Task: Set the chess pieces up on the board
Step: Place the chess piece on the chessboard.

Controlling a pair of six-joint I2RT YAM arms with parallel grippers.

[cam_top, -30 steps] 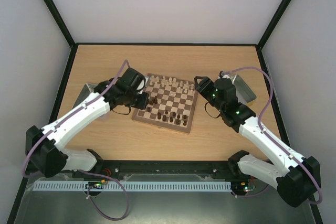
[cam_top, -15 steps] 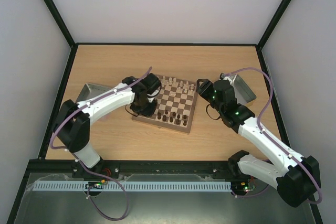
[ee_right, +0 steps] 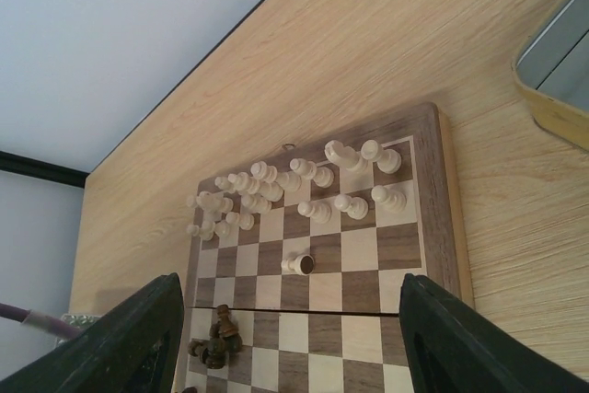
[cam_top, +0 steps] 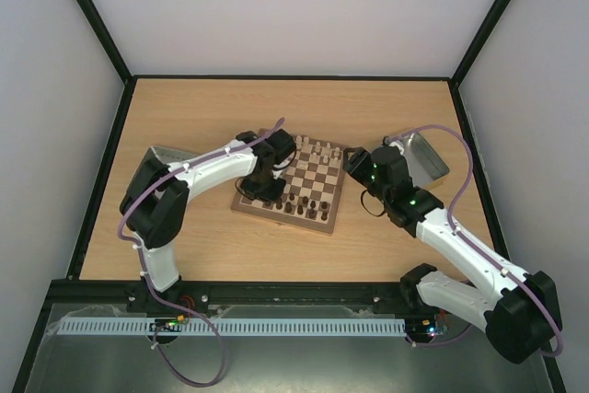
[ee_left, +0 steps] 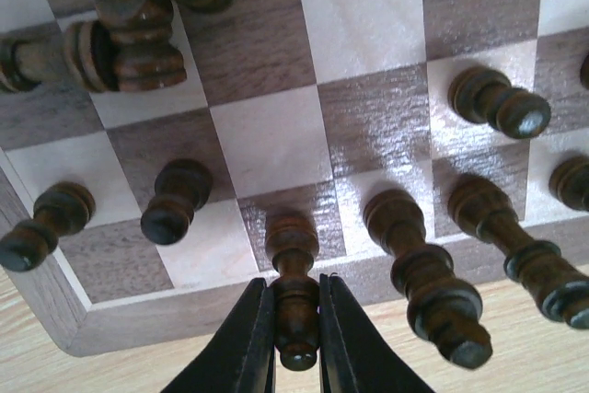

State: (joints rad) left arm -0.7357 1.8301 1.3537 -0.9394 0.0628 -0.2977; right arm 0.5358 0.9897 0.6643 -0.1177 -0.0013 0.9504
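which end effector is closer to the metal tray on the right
Right. The right end effector hovers at the right edge of the board, toward the tray; the left end effector is over the board's near-left part, gripping a dark piece.

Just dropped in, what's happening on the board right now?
The left gripper is shut on a dark piece at the board's edge row, beside standing dark pieces. A heap of dark ones lies toppled further in. The right gripper hovers open above the board, holding nothing. The cream pieces are bunched at the far side; a stray cream piece lies tipped mid-board.
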